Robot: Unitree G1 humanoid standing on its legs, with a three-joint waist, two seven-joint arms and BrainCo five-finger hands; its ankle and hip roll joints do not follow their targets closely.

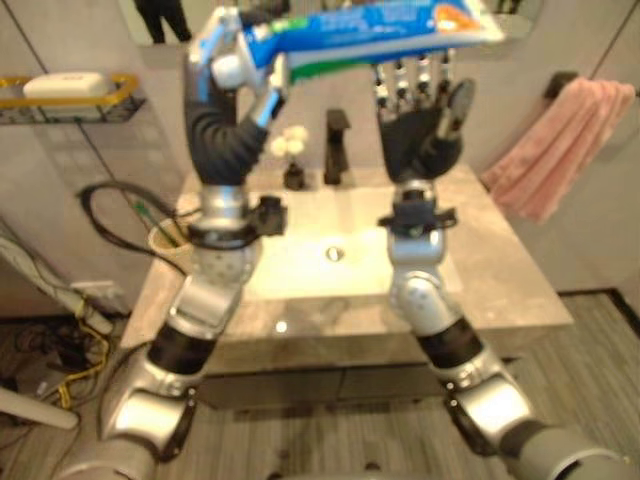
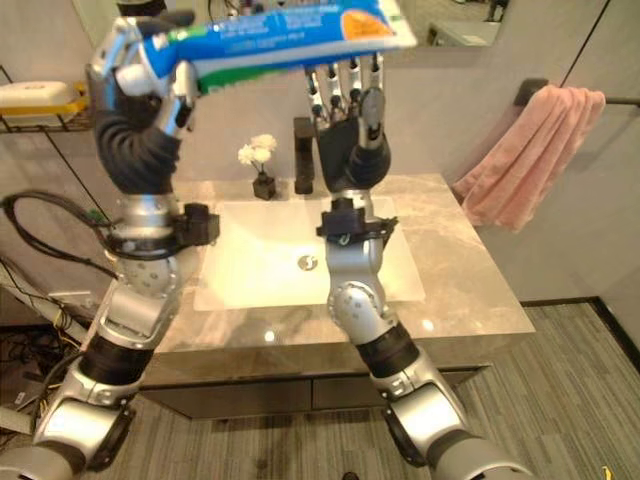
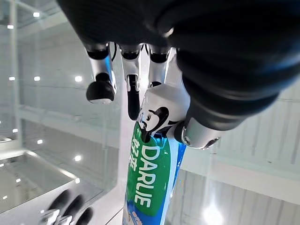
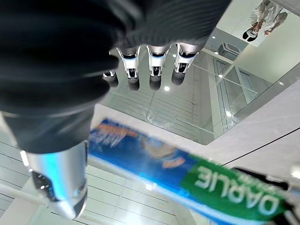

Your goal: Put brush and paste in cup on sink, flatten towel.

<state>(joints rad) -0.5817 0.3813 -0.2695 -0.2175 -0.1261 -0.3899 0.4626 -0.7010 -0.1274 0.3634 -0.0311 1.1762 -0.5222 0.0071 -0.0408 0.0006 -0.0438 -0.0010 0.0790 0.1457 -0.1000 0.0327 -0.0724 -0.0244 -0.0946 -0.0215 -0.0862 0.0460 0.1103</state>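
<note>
Left hand [image 1: 228, 62] grips the paste [image 1: 370, 36] by its cap end, high above the sink [image 1: 330, 262], while the right hand [image 2: 350, 110] waits open-fingered beside it. Passing it, held level, slowly to the open right hand should land it cleanly.

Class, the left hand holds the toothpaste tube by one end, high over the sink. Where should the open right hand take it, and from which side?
Grip the toothpaste tube at its free end, the flat end pointing to the robot's right. The left hand is curled round the other end, and the tube lies roughly level. The right hand stands open just below it, so closing in from beneath, fingers across the flat width, seems best.
</note>
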